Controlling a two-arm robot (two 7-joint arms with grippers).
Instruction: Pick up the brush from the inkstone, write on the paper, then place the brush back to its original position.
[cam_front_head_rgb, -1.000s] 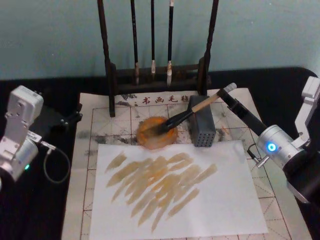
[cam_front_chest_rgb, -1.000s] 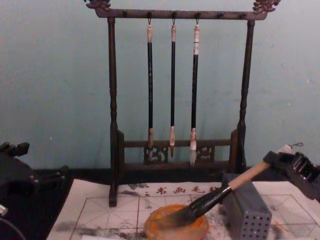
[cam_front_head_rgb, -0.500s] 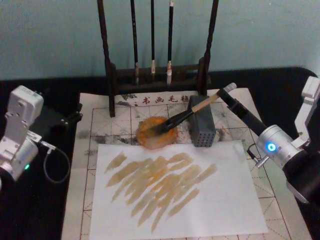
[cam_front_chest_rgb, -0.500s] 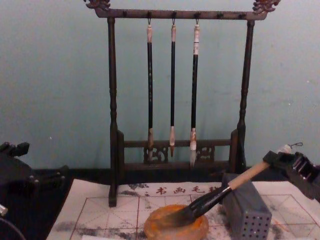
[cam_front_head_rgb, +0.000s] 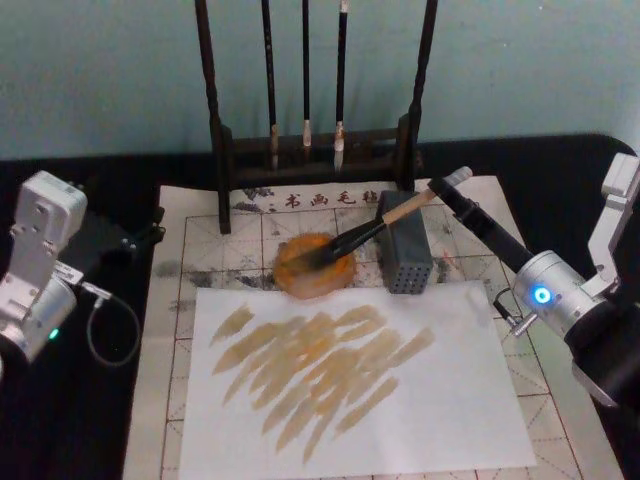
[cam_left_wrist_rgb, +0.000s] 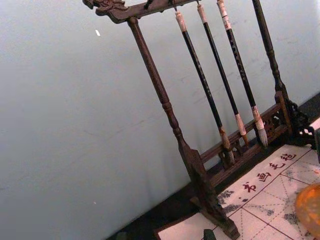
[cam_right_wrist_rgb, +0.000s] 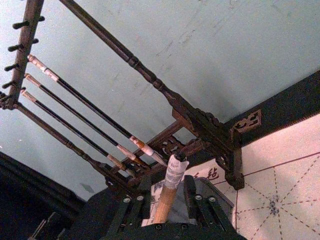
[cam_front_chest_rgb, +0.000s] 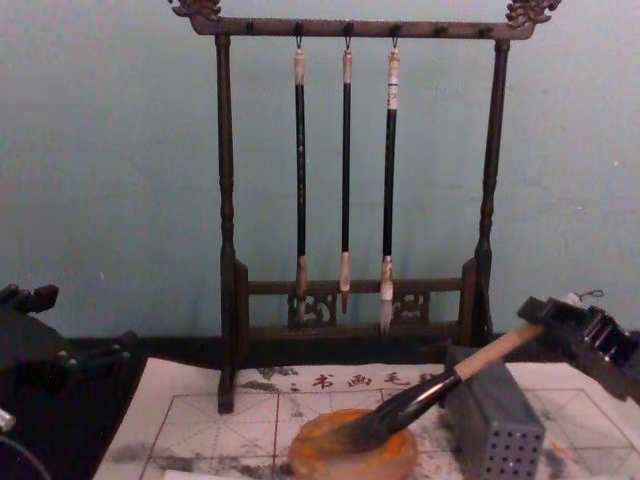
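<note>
One thick brush (cam_front_head_rgb: 370, 230) lies centre frame, inky tip in the single inkstone (cam_front_head_rgb: 300, 285), handle across one grey perforated block (cam_front_head_rgb: 408, 262). The right gripper (cam_front_head_rgb: 447, 190) is opening at its pale end. Three thin brushes (cam_front_head_rgb: 305, 70) hang top centre. The left gripper (cam_front_head_rgb: 140, 238) sits parked far left.

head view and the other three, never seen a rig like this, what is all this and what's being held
It is a two-armed robot. The head view looks down from its head, the chest view looks across the table, each wrist view rides on an arm. A gridded mat carries white paper streaked tan. The brush rests tip-down in the orange inkstone, handle leaning on a grey block. The right gripper is at the handle's end; it is opening. The left gripper sits parked at the left. A rack of thin brushes stands behind.
</note>
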